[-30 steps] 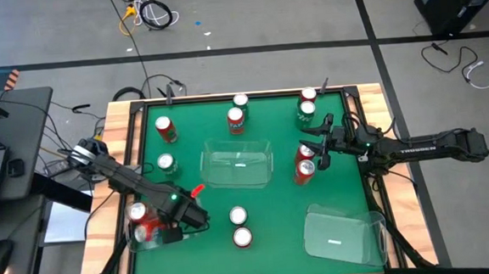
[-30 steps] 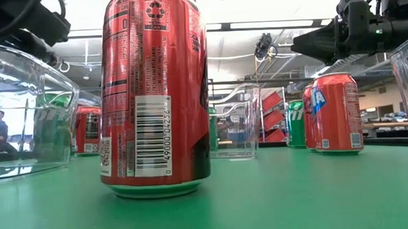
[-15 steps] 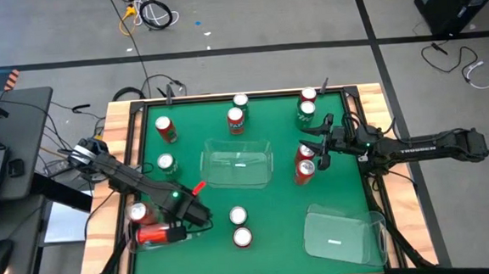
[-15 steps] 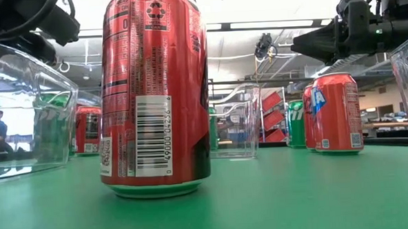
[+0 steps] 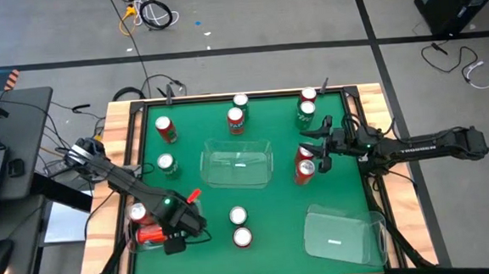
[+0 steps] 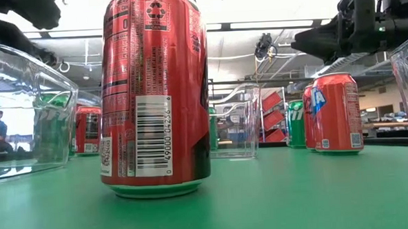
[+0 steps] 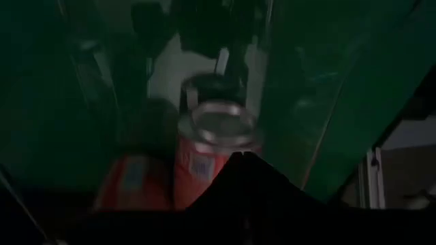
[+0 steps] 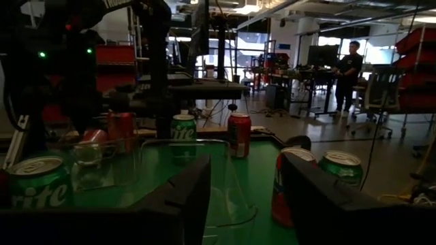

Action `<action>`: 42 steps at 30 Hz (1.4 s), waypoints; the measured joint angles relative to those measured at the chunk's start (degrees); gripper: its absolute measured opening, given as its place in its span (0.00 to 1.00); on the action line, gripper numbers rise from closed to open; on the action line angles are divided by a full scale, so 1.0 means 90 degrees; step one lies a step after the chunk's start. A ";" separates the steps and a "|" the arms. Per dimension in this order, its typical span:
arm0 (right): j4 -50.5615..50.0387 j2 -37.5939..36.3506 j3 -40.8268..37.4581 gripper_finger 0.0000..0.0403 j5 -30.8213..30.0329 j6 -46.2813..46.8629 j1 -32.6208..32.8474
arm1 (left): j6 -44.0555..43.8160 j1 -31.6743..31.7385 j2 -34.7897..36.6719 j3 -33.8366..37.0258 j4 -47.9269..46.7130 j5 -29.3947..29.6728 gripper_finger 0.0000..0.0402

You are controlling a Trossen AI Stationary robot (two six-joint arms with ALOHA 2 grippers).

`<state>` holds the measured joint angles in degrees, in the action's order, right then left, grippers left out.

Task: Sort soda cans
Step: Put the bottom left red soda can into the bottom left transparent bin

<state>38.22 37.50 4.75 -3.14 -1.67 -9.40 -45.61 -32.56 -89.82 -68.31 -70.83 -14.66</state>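
Red and green soda cans stand upright across the green table (image 5: 274, 199). My left gripper (image 5: 179, 234) hovers shut at the near left clear bin (image 5: 140, 244), where one red can (image 5: 137, 213) stands and another red can (image 5: 152, 236) lies on its side; both show in the left wrist view as an upright can (image 7: 218, 133) and a lying can (image 7: 133, 184). My right gripper (image 5: 317, 145) is open at the table's right, just above two red cans (image 5: 304, 163), and it also shows in the low view (image 6: 311, 41) and in its own wrist view (image 8: 248, 204).
A clear bin (image 5: 238, 163) sits mid-table and another (image 5: 344, 233) near right. Cans stand along the far edge (image 5: 240, 100) (image 5: 308, 93), at far left (image 5: 165, 129) (image 5: 166, 163) and near centre (image 5: 238, 215) (image 5: 243, 236). A person stands in the room beyond (image 8: 351, 64).
My left gripper has moved toward the near edge; in the low view its arm is still at the top left. The red can that was at its tip now lies on its side in the near left bin. The right arm has kept still.
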 joint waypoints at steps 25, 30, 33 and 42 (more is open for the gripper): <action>0.0082 0.0000 0.0005 0.40 0.0005 -0.0030 0.0002 | -0.0289 -0.0263 -0.0022 0.0767 0.0117 -0.0350 0.14; 0.0093 0.0000 0.0005 0.39 0.0005 -0.0034 0.0002 | -0.0128 -0.0101 0.0010 0.0983 0.0443 -0.0099 0.02; 0.0101 0.0000 0.0005 0.39 0.0005 -0.0040 0.0002 | 0.0016 -0.0012 0.0034 0.1155 0.0574 -0.0004 0.02; 0.0132 -0.0010 0.0005 0.39 0.0005 -0.0051 0.0002 | 0.0703 0.0687 -0.0004 0.1168 0.1370 0.1483 0.01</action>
<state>39.41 37.41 4.80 -3.09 -2.13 -9.39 -39.28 -26.38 -89.86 -57.81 -58.50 -1.31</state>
